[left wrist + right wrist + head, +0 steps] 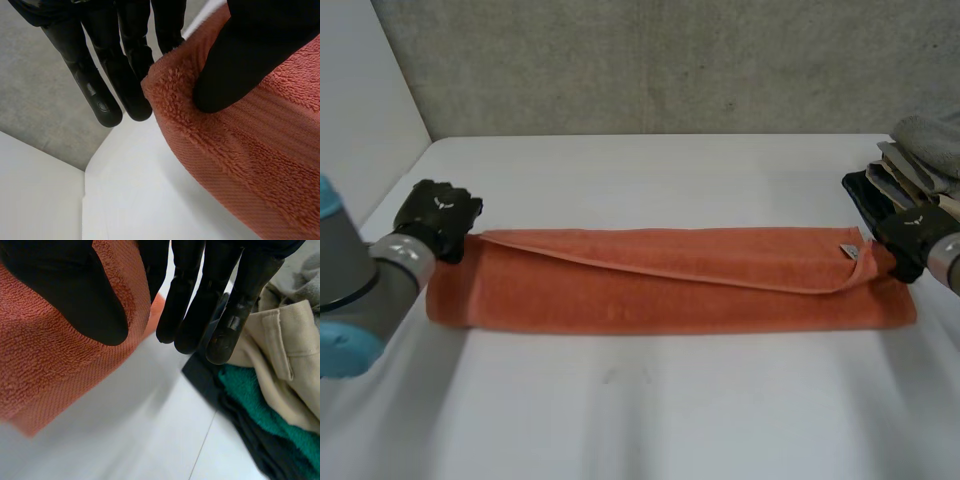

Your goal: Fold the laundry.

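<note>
Left hand pinching orange towel corner, right hand pinching opposite end, green cloth beside it

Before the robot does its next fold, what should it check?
1. Left hand pinching the orange towel at its far left corner: ok.
2. Right hand pinching the towel's far right corner: ok.
3. Top layer lined up evenly: not ok, because its edge runs slanted and dips toward the right end.
4. Towel apart from the laundry pile: ok, bare table shows between them in the right wrist view.
5. Table in front of the towel free for folding: ok.
</note>
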Action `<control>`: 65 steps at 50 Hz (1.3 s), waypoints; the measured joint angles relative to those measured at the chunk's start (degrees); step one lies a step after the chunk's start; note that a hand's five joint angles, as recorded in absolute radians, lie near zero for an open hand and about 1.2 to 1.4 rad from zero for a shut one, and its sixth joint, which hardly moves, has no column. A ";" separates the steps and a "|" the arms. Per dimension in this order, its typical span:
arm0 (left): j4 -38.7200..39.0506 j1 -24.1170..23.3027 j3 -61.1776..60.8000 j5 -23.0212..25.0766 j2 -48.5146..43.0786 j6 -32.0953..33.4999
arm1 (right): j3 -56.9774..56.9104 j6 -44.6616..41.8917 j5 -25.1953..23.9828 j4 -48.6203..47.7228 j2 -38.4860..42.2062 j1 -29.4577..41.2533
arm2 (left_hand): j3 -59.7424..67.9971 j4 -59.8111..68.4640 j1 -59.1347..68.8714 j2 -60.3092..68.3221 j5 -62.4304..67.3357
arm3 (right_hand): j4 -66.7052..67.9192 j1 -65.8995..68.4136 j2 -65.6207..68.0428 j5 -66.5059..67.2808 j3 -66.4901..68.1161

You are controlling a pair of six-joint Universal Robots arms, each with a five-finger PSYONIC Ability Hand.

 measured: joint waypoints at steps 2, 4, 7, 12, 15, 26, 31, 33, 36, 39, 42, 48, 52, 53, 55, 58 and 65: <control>1.69 -0.73 3.97 -1.92 -4.41 -1.51 | -2.47 0.85 1.68 -2.19 2.39 1.04 | 0.00 0.00 0.00 0.00 0.00 | 0.00 0.00 0.00 0.00 0.00; 2.41 -1.07 6.12 -3.18 -6.83 -2.13 | -3.80 1.10 2.66 -3.54 3.62 1.58 | 0.00 0.00 0.00 0.00 0.00 | 0.00 0.00 0.00 0.00 0.00; 3.45 -1.83 10.75 -5.98 -11.88 -2.92 | -6.80 1.23 5.03 -7.25 6.55 2.73 | 0.00 0.00 0.00 0.00 0.00 | 0.00 0.00 0.00 0.00 0.00; 4.06 -2.64 14.98 -7.98 -16.19 -3.00 | -9.35 1.06 7.02 -10.90 9.17 3.52 | 0.00 0.00 0.00 0.00 0.00 | 0.00 0.00 0.00 0.00 0.00; 4.99 -3.47 18.19 -8.89 -19.55 -2.88 | -12.27 0.84 9.01 -13.68 12.23 4.43 | -9.17 -9.48 -8.36 -9.24 -7.53 | -17.22 -14.22 -17.37 -15.97 -17.40; 8.84 -6.48 17.86 -8.61 -18.49 -3.14 | -12.67 1.76 10.91 -14.28 12.94 6.62 | -56.18 -57.02 -54.16 -56.65 -53.66 | -52.70 -45.34 -54.79 -53.15 -55.56; 9.52 -6.60 15.91 -8.49 -15.90 -3.14 | -10.34 3.93 10.64 -14.07 9.88 6.82 | -56.18 -57.02 -54.16 -56.65 -53.66 | -53.38 -45.34 -54.79 -53.15 -55.56; 9.58 -6.59 14.99 -8.44 -15.09 -3.14 | -9.08 5.05 10.39 -13.96 8.14 6.78 | -56.18 -57.02 -54.16 -56.65 -53.66 | -54.29 -45.34 -54.79 -53.15 -55.56; 9.62 -6.55 13.52 -8.38 -13.98 -3.11 | -7.27 6.39 9.88 -13.76 5.82 6.70 | -56.17 -57.02 -54.16 -56.65 -53.66 | -54.36 -45.34 -54.79 -53.15 -55.56; 9.61 -6.54 11.83 -8.33 -12.95 -3.05 | -3.64 8.15 8.19 -13.46 1.77 6.56 | -56.18 -57.02 -54.16 -56.65 -53.66 | -54.36 -45.34 -54.80 -53.15 -55.56; 9.60 -6.61 10.74 -8.31 -12.46 -3.00 | -0.50 8.96 6.37 -12.81 -0.75 6.45 | -56.18 -57.02 -54.16 -56.65 -53.66 | -54.36 -45.34 -54.80 -53.15 -55.56; 9.58 -6.96 8.86 -8.27 -11.41 -3.09 | 5.37 9.39 3.76 -8.93 -3.97 5.60 | -56.18 -57.02 -54.16 -56.65 -53.66 | -54.36 -45.34 -54.79 -53.15 -55.56; 9.62 -7.10 7.04 -8.25 -9.83 -3.27 | 9.26 9.31 1.90 -6.59 -5.79 4.42 | -56.18 -57.02 -54.16 -56.65 -53.66 | -54.36 -45.34 -54.79 -53.15 -55.56; 9.64 -7.15 6.57 -8.25 -9.40 -3.31 | 10.42 9.25 1.11 -6.21 -6.28 3.93 | -56.18 -57.02 -54.16 -56.65 -53.66 | -54.36 -45.34 -54.78 -53.14 -55.54; 9.69 -7.28 5.66 -8.26 -8.60 -3.40 | 12.67 9.06 -0.74 -5.91 -7.05 2.81 | -56.18 -57.02 -54.16 -56.65 -53.66 | -54.34 -45.28 -54.67 -53.13 -55.40; 9.74 -7.72 4.09 -8.28 -7.32 -3.53 | 15.64 8.74 -3.58 -6.59 -7.68 1.06 | -56.18 -57.02 -54.16 -56.65 -53.66 | -54.25 -45.15 -54.66 -52.96 -55.39; 10.09 -8.73 2.18 -8.26 -6.02 -3.60 | 18.97 8.40 -6.54 -11.45 -7.34 -1.19 | -56.18 -57.02 -54.16 -56.65 -53.66 | -50.95 -42.38 -50.09 -49.48 -50.29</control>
